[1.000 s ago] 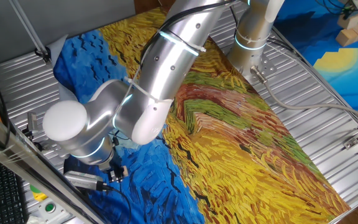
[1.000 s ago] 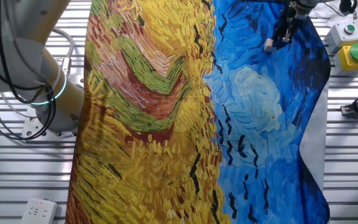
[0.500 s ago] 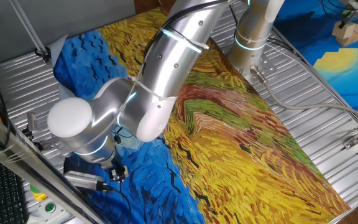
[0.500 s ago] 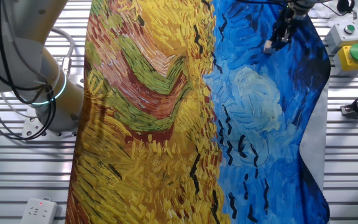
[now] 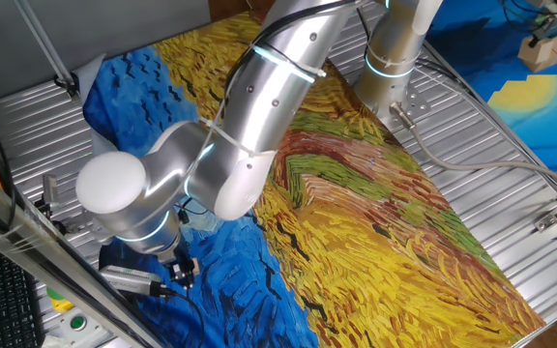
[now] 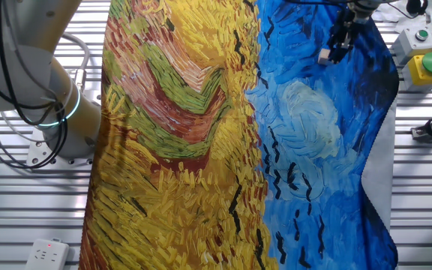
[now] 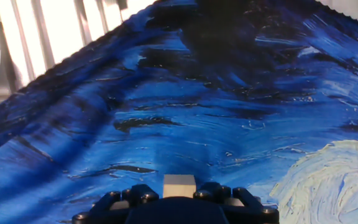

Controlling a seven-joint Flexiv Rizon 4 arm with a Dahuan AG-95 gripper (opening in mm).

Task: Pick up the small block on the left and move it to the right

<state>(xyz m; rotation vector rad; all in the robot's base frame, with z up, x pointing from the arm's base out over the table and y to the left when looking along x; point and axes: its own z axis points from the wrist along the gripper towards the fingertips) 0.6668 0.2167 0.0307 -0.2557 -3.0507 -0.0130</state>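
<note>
The small block (image 7: 179, 185) is a tiny tan wooden cube on the blue part of the painted cloth. In the hand view it sits right between my fingers (image 7: 213, 192), which press against both its sides. My gripper (image 7: 179, 194) is shut on it, low at the cloth. In the other fixed view the gripper (image 6: 330, 52) reaches down at the far right and the block (image 6: 324, 56) shows at its tips. In one fixed view the gripper (image 5: 183, 272) is at the near left, and the block shows at the fingers.
The painted cloth (image 6: 201, 150) covers the table, blue on one side and yellow on the other. A yellow box with a green button (image 6: 428, 66) stands past the cloth edge near the gripper. Larger pale wooden blocks (image 5: 552, 46) lie far off at the back right.
The arm has hardly moved, and the fingers still stand around the block. The block has stayed in place on the cloth.
</note>
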